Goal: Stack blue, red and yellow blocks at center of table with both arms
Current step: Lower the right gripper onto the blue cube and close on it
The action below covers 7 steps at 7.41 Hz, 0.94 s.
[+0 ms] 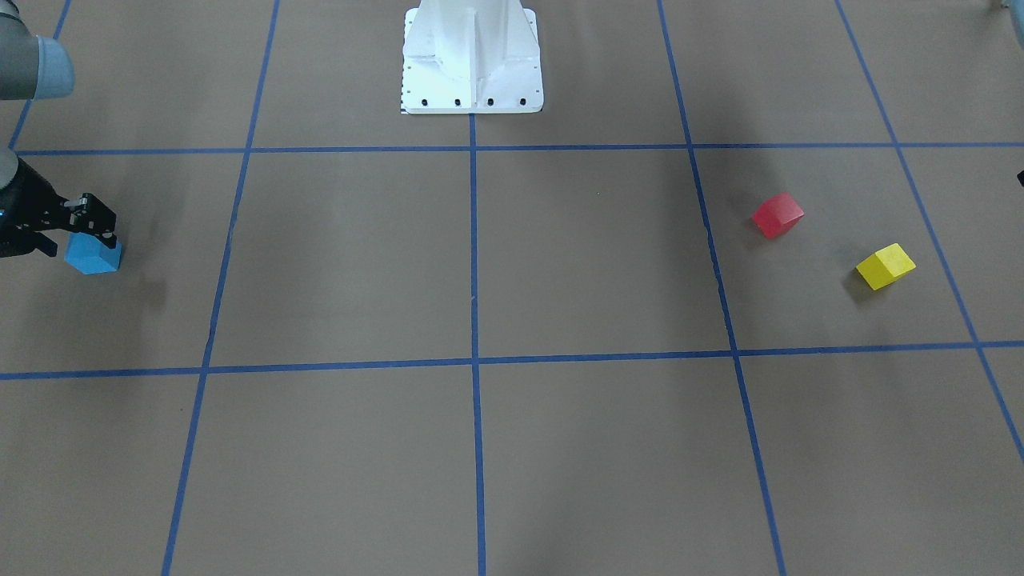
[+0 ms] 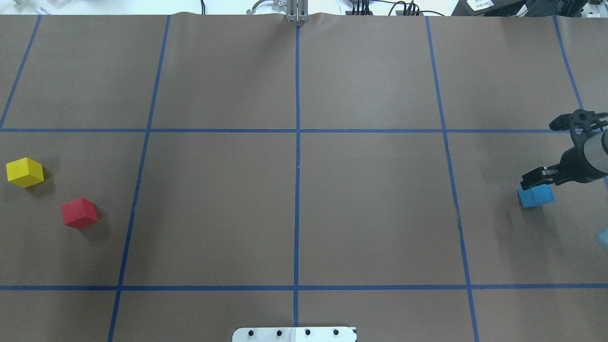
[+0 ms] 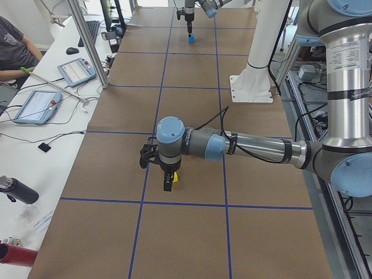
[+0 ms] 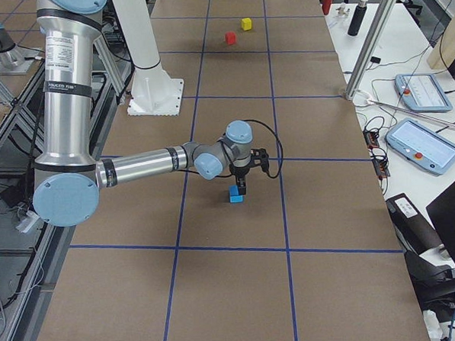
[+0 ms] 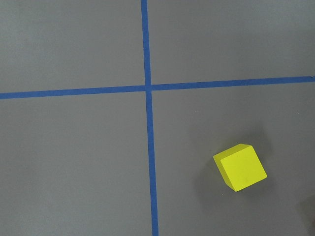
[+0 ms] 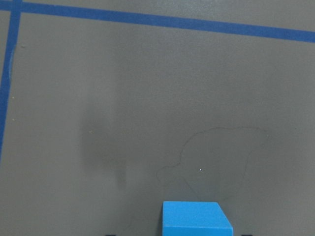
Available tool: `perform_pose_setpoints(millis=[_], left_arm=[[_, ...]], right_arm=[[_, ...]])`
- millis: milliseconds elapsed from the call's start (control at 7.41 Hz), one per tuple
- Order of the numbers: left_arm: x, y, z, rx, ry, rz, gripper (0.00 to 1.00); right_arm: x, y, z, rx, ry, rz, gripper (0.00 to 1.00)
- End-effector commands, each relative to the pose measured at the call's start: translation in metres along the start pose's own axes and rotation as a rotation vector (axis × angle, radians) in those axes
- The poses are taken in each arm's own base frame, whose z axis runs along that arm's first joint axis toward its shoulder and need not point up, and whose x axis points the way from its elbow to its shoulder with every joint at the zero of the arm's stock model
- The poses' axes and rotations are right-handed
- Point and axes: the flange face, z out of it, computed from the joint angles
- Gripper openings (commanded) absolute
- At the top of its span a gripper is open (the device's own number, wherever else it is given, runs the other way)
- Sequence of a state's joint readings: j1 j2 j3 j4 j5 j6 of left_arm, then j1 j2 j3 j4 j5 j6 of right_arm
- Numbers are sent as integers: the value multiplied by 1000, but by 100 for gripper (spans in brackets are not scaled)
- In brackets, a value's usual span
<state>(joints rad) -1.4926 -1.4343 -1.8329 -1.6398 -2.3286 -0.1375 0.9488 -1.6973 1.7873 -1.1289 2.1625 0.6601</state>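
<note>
The blue block (image 2: 536,195) rests on the table (image 2: 370,204) at its far right end. My right gripper (image 2: 536,179) hangs straight over it, open; in the right wrist view the blue block (image 6: 197,219) lies bottom centre, with dark tips wider apart than it at the frame's edge. The red block (image 2: 79,213) and yellow block (image 2: 24,172) lie apart near the left end. My left gripper (image 3: 168,181) hovers close to the yellow block (image 5: 240,168); I cannot tell whether it is open or shut.
The white bolted pedestal (image 1: 472,60) stands at the robot's side of the table. Blue tape lines cross at the table's centre (image 2: 297,166). A side bench holds tablets (image 3: 74,71), cables and a person's arm (image 3: 14,52).
</note>
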Motion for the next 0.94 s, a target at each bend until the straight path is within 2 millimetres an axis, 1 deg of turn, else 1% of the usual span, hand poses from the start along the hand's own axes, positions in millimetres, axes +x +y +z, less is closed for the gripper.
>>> perform_pose_setpoints(millis=[0, 270, 405, 539, 674, 809], left_arm=[[1, 0, -1, 1, 0, 1, 100], [2, 0, -3, 6, 0, 1, 100], [2, 0, -2, 5, 1, 2, 100], [2, 0, -3, 7, 1, 2, 100], [2, 0, -2, 5, -1, 4, 100], [2, 0, -2, 5, 1, 4, 100]], right_arm=[[6, 6, 13, -24, 19, -18, 88], [10, 5, 22, -41, 25, -22, 88], [11, 4, 26, -46, 27, -21, 82], [12, 4, 28, -54, 22, -18, 53], [10, -1, 32, -56, 18, -18, 4], [10, 0, 32, -63, 8, -20, 0]])
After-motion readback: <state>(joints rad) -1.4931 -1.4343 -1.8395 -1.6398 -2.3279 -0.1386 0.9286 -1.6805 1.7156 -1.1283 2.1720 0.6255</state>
